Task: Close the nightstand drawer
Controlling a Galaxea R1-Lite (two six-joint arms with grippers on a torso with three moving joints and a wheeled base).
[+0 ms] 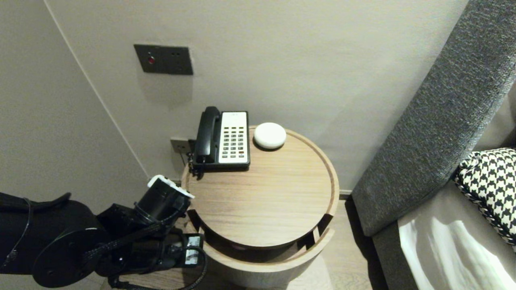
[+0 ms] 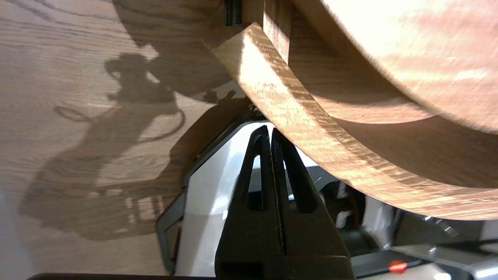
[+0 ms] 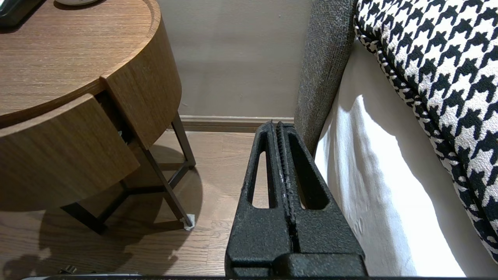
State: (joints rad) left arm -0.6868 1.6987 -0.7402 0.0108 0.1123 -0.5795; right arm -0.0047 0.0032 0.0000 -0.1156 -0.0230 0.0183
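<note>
1. Two grippers show, and we see the fingers of both pressed together with nothing between them
2. Left gripper (image 2: 271,133) sits low at the left front of the round wooden table (image 1: 266,193), below tabletop level; in the head view we see only the left arm (image 1: 60,241) there, tips hidden
3. Drawer (image 1: 274,257) sits in the table's front, pulled out a little, with a dark gap between its curved front and the tabletop
4. From the left wrist view we see the drawer from above; the left gripper's tips are just beside the outer side of its curved front, and we cannot tell if they touch
5. Right gripper (image 3: 277,125) hangs idle over the wooden floor (image 3: 218,155), between table and bed, well apart from the drawer
6. Phone (image 1: 221,139) lies at the tabletop's far edge by the wall, black handset on its cradle; white puck (image 1: 269,135) is just beside it on the right
7. Dark wall panel (image 1: 163,59) is above the phone; grey headboard (image 1: 435,121) is right of the table, with houndstooth pillow (image 1: 489,181) and white sheet (image 1: 443,249) beyond
</note>
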